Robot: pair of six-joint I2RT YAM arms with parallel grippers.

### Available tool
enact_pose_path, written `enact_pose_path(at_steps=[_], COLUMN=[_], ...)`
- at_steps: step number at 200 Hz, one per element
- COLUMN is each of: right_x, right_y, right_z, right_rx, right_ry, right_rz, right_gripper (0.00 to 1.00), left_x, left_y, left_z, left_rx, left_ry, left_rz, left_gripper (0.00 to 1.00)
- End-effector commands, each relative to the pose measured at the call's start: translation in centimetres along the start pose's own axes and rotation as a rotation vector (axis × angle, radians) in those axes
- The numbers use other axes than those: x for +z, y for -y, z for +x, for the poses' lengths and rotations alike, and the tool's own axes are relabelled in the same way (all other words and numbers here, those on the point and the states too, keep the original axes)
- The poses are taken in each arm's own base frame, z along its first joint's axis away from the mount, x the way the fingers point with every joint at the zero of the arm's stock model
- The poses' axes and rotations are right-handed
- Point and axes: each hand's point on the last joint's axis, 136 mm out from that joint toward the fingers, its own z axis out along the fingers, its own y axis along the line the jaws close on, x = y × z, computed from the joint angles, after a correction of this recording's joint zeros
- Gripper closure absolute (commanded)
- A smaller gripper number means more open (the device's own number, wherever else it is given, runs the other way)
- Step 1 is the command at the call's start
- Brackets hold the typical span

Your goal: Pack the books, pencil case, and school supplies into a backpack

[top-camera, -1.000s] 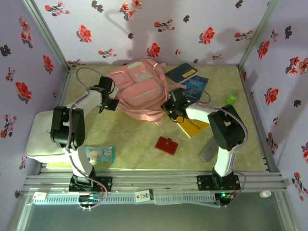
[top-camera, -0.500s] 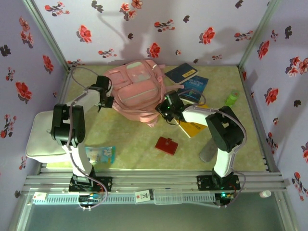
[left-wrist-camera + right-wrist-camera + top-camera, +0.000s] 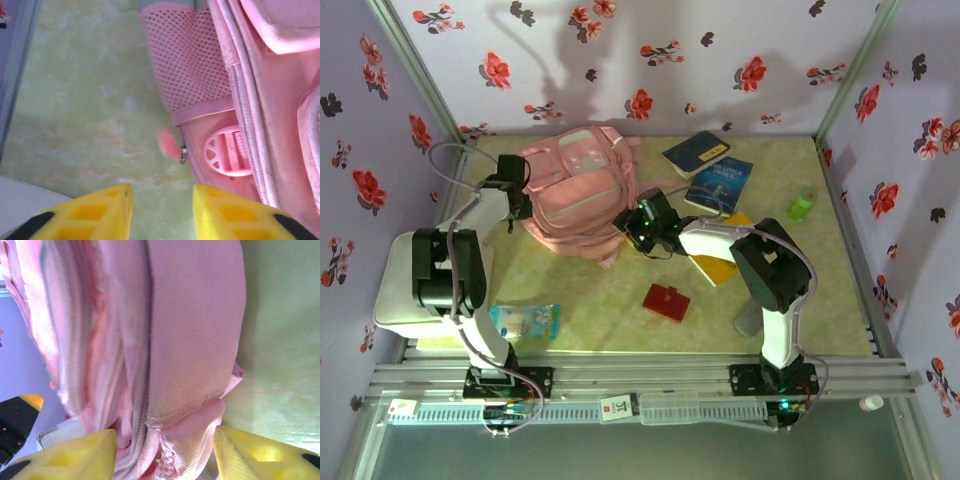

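The pale pink backpack (image 3: 575,185) lies at the back left of the table. My left gripper (image 3: 517,192) is at its left side, open (image 3: 161,192), with only bare table between the fingers; the backpack's mesh pocket (image 3: 185,65) and buckle lie just ahead. My right gripper (image 3: 638,222) is at its lower right corner, open (image 3: 165,440), with a fold of backpack (image 3: 190,340) fabric between the spread fingers. The navy book (image 3: 695,152) and blue book (image 3: 720,183) lie at the back right. The yellow book (image 3: 720,265) is partly under my right arm. The red square piece (image 3: 666,301) lies mid-table. The grey pouch (image 3: 750,322) is by my right arm's base.
A pale blue printed pencil case (image 3: 527,320) lies front left beside my left arm's base. A small green item (image 3: 803,204) sits near the right wall. A white pad (image 3: 395,290) hangs off the table's left edge. Flowered walls close in three sides.
The backpack has slid left across the table, and both arms went left with it. Both grippers have opened wider; the left one has let go of the backpack.
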Motion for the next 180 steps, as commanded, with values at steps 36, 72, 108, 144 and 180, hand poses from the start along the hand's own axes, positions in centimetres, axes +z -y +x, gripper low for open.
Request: enact_pose_path(at_steps=[36,72,108,144,180], right_x=[-8.5,-14.6,-16.3,-15.2,-13.9], right_y=[-0.5,3.8,7.5,10.2,12.2], right_z=[-5.0,-9.0,-11.7,-13.6,-15.2], right_rx=[-0.156,-0.241,-0.205,-0.147,-0.116], right_ry=[0.349,0.581,0.598,0.527,0.473], right_rz=[0.098,0.332,0.455,0.498,0.547], right_gripper=[0.26,0.21,0.19,0.18,0.19], left_x=[-5.1,-9.4,-13.4,-15.4,-16.4], left_y=[-0.5,1.9,4.9,7.9,12.0], left_z=[1.5,1.2,1.0,1.4,2.1], left_rx=[-0.192,-0.187,-0.14,-0.066,0.012], left_ry=[-0.017,0.026,0.09,0.109,0.081], left_rz=[0.093,0.316,0.522,0.607,0.678], left_gripper=[0.33,0.17,0.02,0.0,0.0])
